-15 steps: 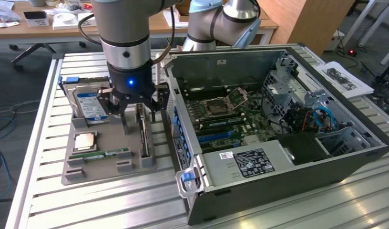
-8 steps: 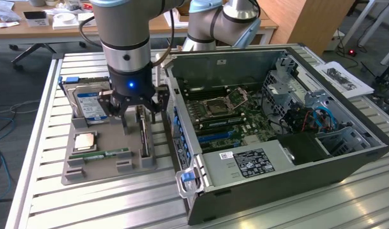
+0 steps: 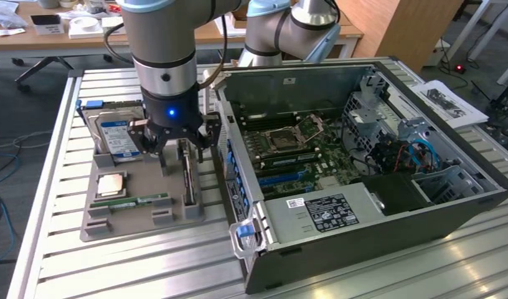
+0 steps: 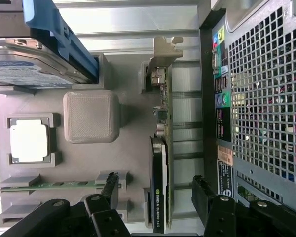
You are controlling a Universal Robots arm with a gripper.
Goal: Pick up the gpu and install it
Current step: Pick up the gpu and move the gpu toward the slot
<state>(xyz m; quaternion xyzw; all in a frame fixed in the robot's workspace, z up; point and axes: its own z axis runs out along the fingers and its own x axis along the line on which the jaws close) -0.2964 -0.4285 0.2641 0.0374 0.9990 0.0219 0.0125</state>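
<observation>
The gpu (image 4: 160, 163) stands on its long edge in a slot of the grey parts tray (image 3: 96, 232), on the side of the tray nearest the computer case (image 3: 453, 212). Its silver end bracket (image 4: 164, 49) is at one end and its black face runs along the other half.

Starting at the exterior view's left, the slatted metal surface (image 3: 137, 268) carries the tray. A hard drive (image 3: 117, 136) with a blue label stands in its holder there. Near it a processor chip (image 3: 111, 184) lies flat in a pocket, and a narrow RAM stick (image 3: 142, 201) sits in its own slot. Next comes the gpu, with the gripper (image 3: 179, 144) directly above it. The gripper is open and holds nothing. Its black fingers (image 4: 110, 183) hang one on each side of the card, apart from both faces. At the exterior view's right the case lies open, just beside the tray, with the motherboard (image 3: 300, 152) exposed.

The card looks light and stiff, but fragile, since much of the green board with its small parts is bare. The safest hold is probably a pinch across the two flat faces at the black-covered section, where the surface is even. That face looks smooth, so a loose pinch may let it slip. A grip far off centre could let the bracket end droop.
</observation>
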